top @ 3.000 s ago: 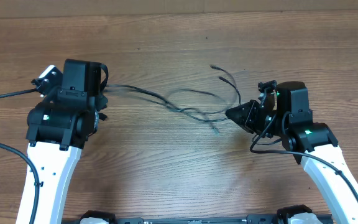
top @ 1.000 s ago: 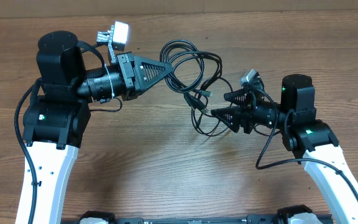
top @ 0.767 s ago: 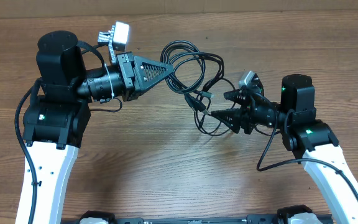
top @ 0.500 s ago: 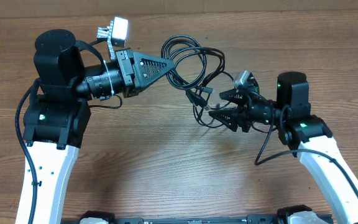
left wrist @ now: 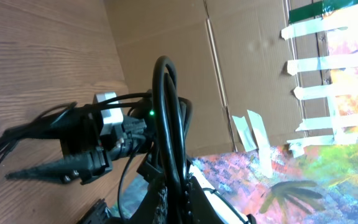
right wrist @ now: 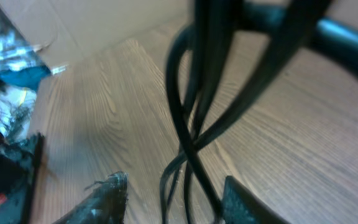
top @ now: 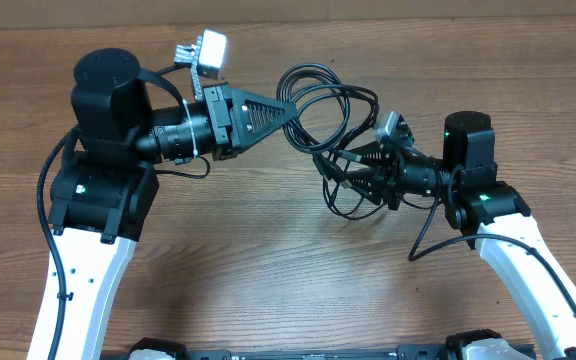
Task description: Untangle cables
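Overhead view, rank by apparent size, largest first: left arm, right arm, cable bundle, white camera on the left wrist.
1. left arm. It looks biggest, but it sits higher and nearer the camera, so its lead over the right arm is unsure.
2. right arm
3. cable bundle
4. white camera

Cables (top: 306, 70) off the table (top: 268, 270), bunched at left hand (top: 290, 107); right hand (top: 351, 175) narrower.

table (top: 268, 290): brown wood-grain top, flat, grain running left to right in the overhead view. cardboard panel (left wrist: 166, 50) stands along its far edge. cables (top: 330, 110) are mostly up off the wood; the lowest loop hangs close to the surface, can't tell if it touches
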